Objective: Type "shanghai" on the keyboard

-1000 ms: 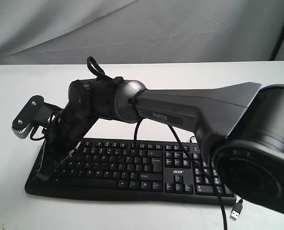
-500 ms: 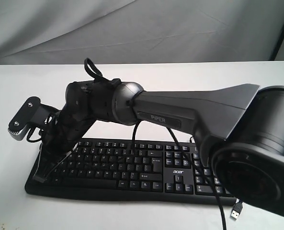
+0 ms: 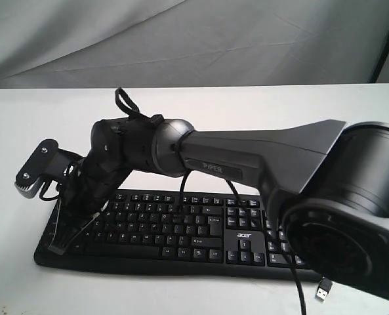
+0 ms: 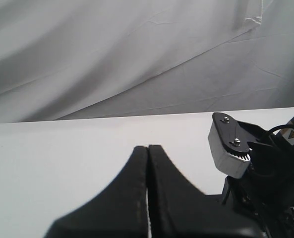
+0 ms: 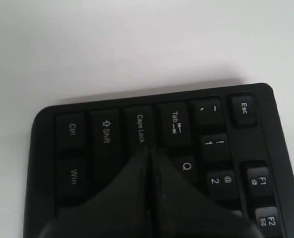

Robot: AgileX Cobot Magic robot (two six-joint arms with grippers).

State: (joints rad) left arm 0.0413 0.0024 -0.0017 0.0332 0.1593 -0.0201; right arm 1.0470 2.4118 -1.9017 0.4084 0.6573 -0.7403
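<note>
The black Acer keyboard [image 3: 181,226] lies on the white table, its number pad toward the right. My right arm reaches across it to its left end. The right gripper [image 3: 58,247] is shut with nothing in it, its tips down at the left-hand keys. In the right wrist view the joined fingertips [image 5: 149,148] sit just below the Caps Lock key [image 5: 140,128], beside Q [image 5: 187,166], and hide the keys under them. My left gripper [image 4: 147,147] is shut and empty above bare table, facing the right arm's wrist camera [image 4: 229,148]. It does not show in the exterior view.
The keyboard's thin cable [image 3: 298,279] runs to the front right and ends in a loose USB plug [image 3: 323,289]. The right arm's big black joint [image 3: 351,216] fills the right foreground. A grey cloth backdrop [image 3: 194,39] hangs behind the white table [image 3: 246,105].
The right arm has barely moved, dropping only slightly, its shut fingers still at the keyboard's left end. The keyboard has not moved.
</note>
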